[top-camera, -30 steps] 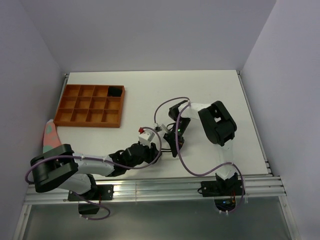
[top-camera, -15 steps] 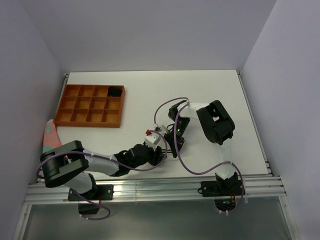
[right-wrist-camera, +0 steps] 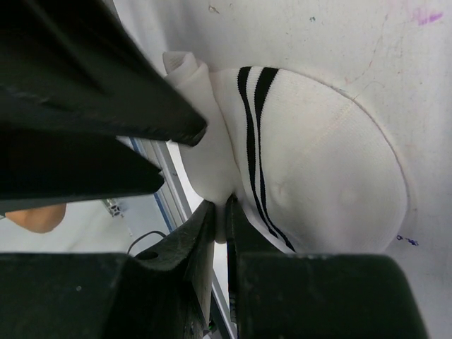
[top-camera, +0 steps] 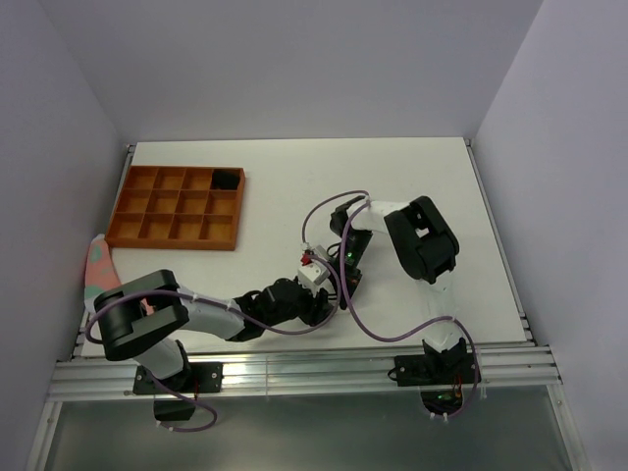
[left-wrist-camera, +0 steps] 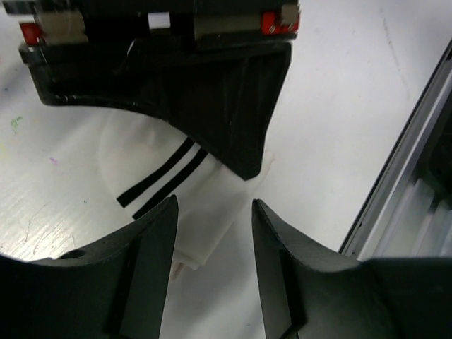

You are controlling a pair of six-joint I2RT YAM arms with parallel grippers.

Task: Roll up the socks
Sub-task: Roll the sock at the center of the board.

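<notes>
Half white sock [left-wrist-camera: 152,169] hid by pinching R gripper [left-wrist-camera: 245,168]; L gripper [left-wrist-camera: 212,206] spread.

Top view: fixed high behind the near edge, looking down over the whole table [top-camera: 412,177]. Left and right wrist views: close above that table, facing each other, both framing the same white sock [left-wrist-camera: 212,201]

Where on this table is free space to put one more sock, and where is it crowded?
Free: the far strip of the white table behind the orange compartment tray, and the right side beyond the right arm. Crowded: near centre, where the left tool and right tool meet at the white black-striped sock.
</notes>
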